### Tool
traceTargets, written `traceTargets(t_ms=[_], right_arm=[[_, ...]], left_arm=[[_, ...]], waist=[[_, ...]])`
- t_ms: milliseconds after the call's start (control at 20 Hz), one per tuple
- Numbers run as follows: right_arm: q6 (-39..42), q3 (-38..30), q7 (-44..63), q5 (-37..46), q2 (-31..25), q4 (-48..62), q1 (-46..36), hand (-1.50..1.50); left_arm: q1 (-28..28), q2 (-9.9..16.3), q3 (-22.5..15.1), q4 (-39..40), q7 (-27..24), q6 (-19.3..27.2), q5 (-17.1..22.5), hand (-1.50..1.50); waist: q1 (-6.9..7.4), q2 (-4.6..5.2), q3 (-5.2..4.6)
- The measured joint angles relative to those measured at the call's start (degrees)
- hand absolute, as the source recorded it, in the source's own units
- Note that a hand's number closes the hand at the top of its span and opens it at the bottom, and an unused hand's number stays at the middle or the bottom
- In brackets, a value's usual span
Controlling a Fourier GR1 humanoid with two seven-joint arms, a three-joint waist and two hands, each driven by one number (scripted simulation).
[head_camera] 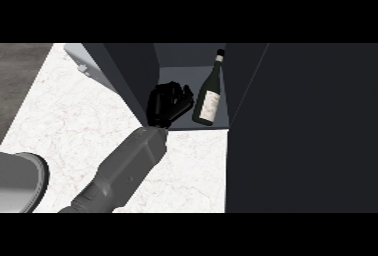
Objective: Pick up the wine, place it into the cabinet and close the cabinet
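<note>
The wine bottle (209,97), dark green with a pale label, stands inside the open cabinet (184,62) on its floor, neck pointing to the back. My right hand (168,104) sits just inside the cabinet's front, directly left of the bottle. Its fingers are relaxed and hold nothing, with a thin gap between them and the glass. The grey forearm (122,172) runs down to the lower edge. The left hand is out of view.
A large dark cabinet panel (303,125) fills the right side. On the left a dark panel (122,75) angles outward, with a light grey face and handle (83,67) behind it. White marble counter (66,125) spreads left. A grey rounded shape (18,185) shows at the lower left.
</note>
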Motion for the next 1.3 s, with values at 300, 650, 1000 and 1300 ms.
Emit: traceTargets(t_ms=[300, 650, 1000, 1300], right_arm=[[0.5, -0.4, -0.9, 0.2, -0.3, 1.1, -0.6, -1.50], [0.4, 0.4, -0.6, 0.4, -0.1, 0.7, -0.7, -1.50], [-0.2, 1.7, -0.1, 1.3, 0.5, 0.8, -1.5, -1.50], [0.0, 1.2, -0.8, 1.4, 0.2, 1.3, -1.9, -1.50]], left_arm=[[-4.4, 0.0, 1.3, 4.4, 1.0, -0.5, 1.4, 1.50], [-6.2, 0.0, 1.4, 10.6, 1.1, -0.6, 1.6, 1.50], [-5.6, 0.0, 2.1, 13.3, -2.3, -1.6, 2.3, 1.50], [-6.2, -0.1, 3.0, 14.1, -6.3, -1.2, 2.8, -1.50]], waist=[[-0.24, 0.09, 0.02], [-0.70, 0.28, 0.00], [-1.27, 0.47, -0.03], [-1.42, 0.67, -0.21]])
